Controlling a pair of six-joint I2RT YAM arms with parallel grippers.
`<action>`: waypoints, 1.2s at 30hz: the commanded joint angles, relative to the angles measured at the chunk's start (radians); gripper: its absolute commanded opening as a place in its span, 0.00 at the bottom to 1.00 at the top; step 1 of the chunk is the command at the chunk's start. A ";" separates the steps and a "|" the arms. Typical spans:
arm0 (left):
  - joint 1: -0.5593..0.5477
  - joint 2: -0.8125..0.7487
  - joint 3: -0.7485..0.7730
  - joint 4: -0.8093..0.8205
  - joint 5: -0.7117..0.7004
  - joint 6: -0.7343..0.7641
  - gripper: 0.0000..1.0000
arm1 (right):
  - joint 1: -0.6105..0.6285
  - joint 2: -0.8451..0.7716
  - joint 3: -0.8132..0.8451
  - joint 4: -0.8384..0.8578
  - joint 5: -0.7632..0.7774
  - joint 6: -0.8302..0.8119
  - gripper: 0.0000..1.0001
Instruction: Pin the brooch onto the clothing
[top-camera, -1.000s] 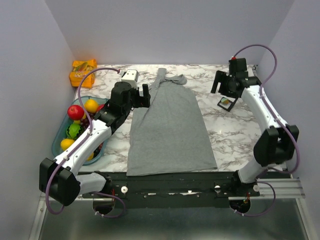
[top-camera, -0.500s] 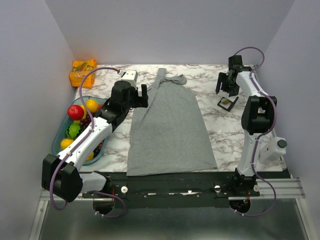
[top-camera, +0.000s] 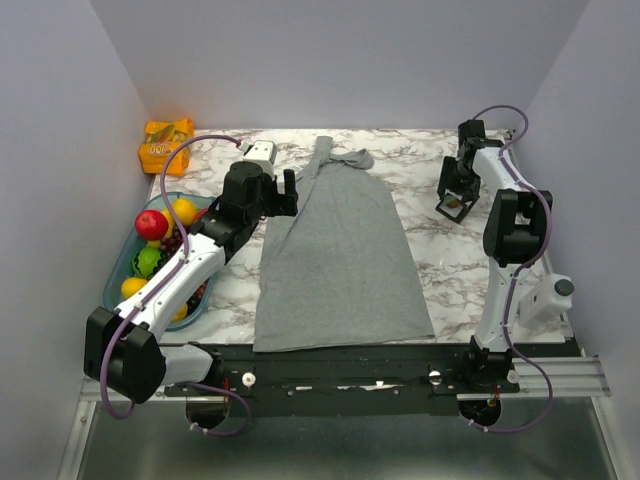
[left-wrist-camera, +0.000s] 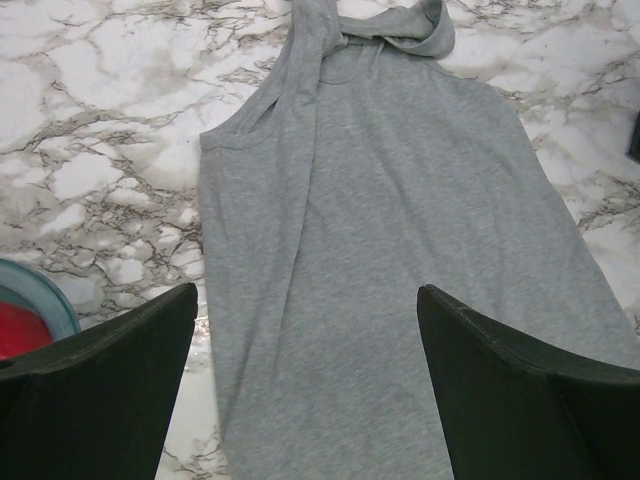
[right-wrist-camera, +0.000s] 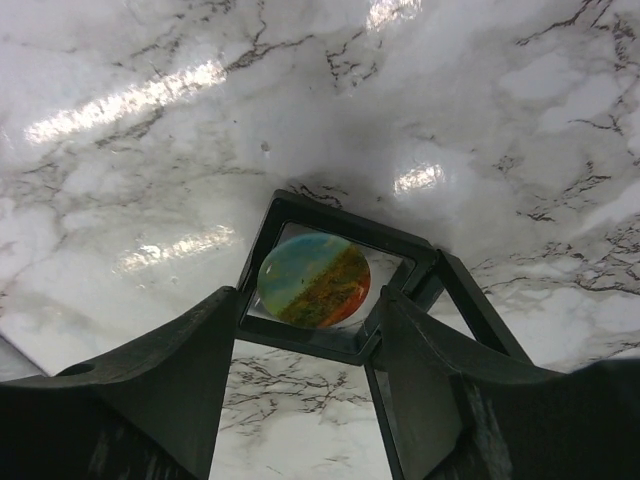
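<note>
The brooch (right-wrist-camera: 313, 280), a round green, orange and red badge, sits in a small black square card frame (right-wrist-camera: 300, 338) propped on the marble at the far right (top-camera: 455, 204). My right gripper (right-wrist-camera: 310, 296) is down at the frame, jaws partly open, one finger on each side of its lower edge, very close to its sides. The grey tank top (top-camera: 340, 250) lies flat in the middle, straps folded at the far end (left-wrist-camera: 380, 35). My left gripper (left-wrist-camera: 307, 290) hovers wide open over the top's left side near the armhole (top-camera: 289, 190).
A blue tray (top-camera: 116, 285) of fruit stands at the left edge beside the left arm. An orange packet (top-camera: 166, 143) lies in the far left corner. Grey walls close in the table on three sides; the right arm reaches along the right wall.
My right gripper has swung in and come down onto the brooch's frame, which it now straddles. My left gripper has stayed still over the top's upper left.
</note>
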 joint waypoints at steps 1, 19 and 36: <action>0.009 0.000 0.023 -0.011 0.024 -0.012 0.99 | -0.007 0.009 -0.018 0.003 0.029 -0.012 0.65; 0.021 0.009 0.026 -0.011 0.043 -0.024 0.99 | -0.010 -0.040 -0.052 0.010 0.073 -0.015 0.60; 0.025 0.014 0.026 -0.010 0.053 -0.032 0.99 | -0.012 -0.034 -0.019 0.013 0.110 -0.139 0.56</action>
